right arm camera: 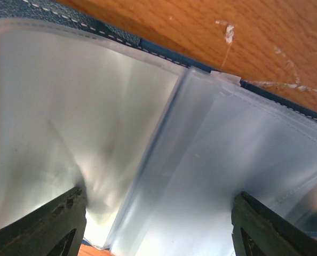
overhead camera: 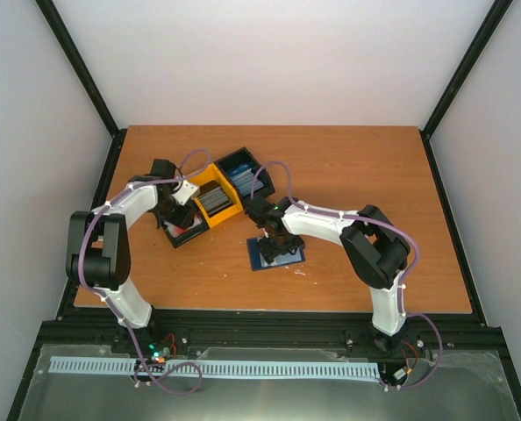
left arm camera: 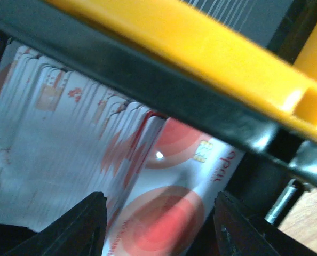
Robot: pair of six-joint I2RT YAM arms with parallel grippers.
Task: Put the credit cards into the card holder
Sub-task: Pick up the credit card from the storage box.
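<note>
The credit cards (left arm camera: 57,133) stand as a fanned stack of several white cards with red circles inside a black bin (overhead camera: 183,235). My left gripper (left arm camera: 159,229) reaches into that bin, open. Its fingers (left arm camera: 89,224) stand either side of the front card (left arm camera: 185,160), and a dark gap shows at the right finger. The card holder (overhead camera: 262,260) lies open and flat on the table. Its clear pockets (right arm camera: 94,106) fill the right wrist view. My right gripper (right arm camera: 158,224) is over it with the jaws wide apart and the fingertips (right arm camera: 57,224) down on the plastic sleeves.
A yellow bin (overhead camera: 215,197) with grey cards sits beside the black one, its rim (left arm camera: 201,48) close above the left gripper. Another black bin (overhead camera: 243,171) with blue cards stands behind it. Wooden table (right arm camera: 228,32) lies beyond the holder's stitched edge.
</note>
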